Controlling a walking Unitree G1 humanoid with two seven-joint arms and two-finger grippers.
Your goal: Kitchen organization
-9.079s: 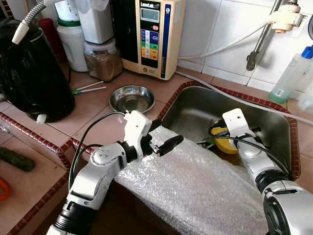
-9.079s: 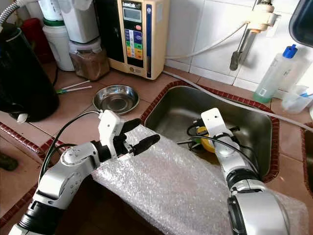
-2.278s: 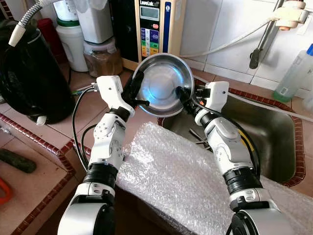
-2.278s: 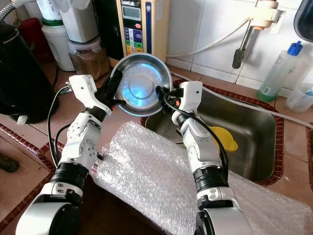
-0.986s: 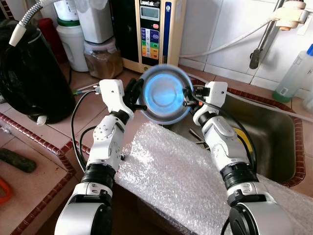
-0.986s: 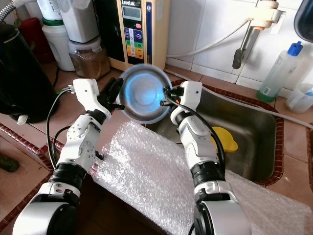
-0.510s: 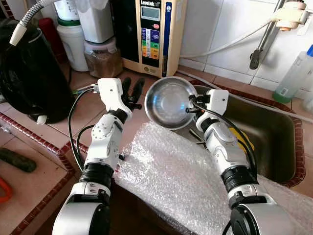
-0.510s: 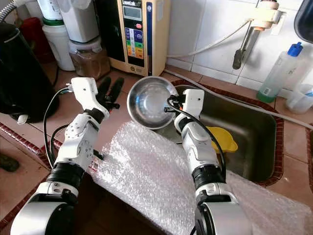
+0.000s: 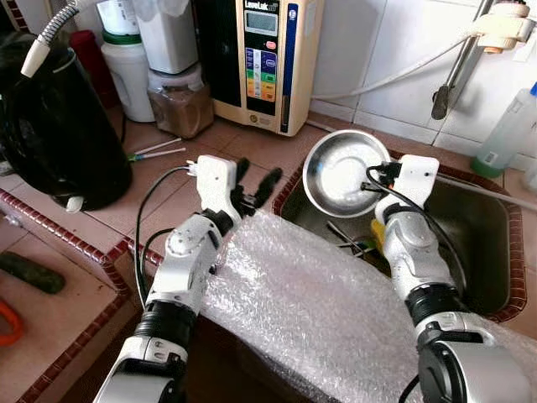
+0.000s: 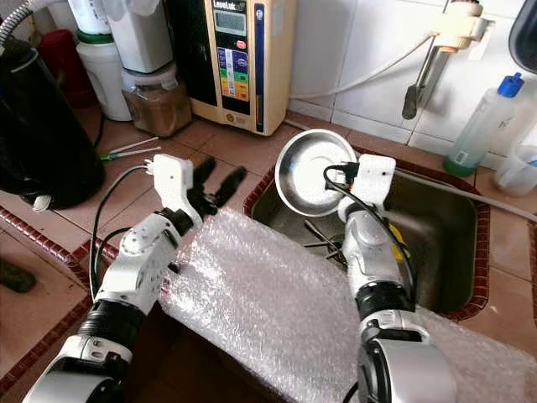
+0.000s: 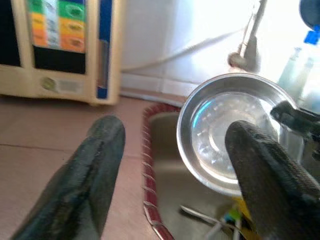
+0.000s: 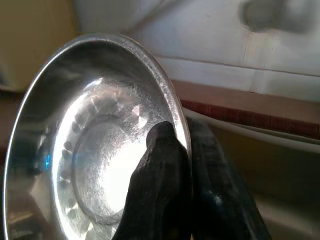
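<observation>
Now the right gripper (image 12: 182,150) pinches the rim of the steel bowl (image 9: 340,172), tilted above the sink (image 9: 478,231), a light, stiff, likely slippery thing best gripped at its thin lip, while the left gripper (image 9: 254,180) hovers spread and empty beside it.

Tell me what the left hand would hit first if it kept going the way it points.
Probably the steel bowl pinched in the right hand over the sink. The open left hand points straight at it, though depth is unclear.
</observation>
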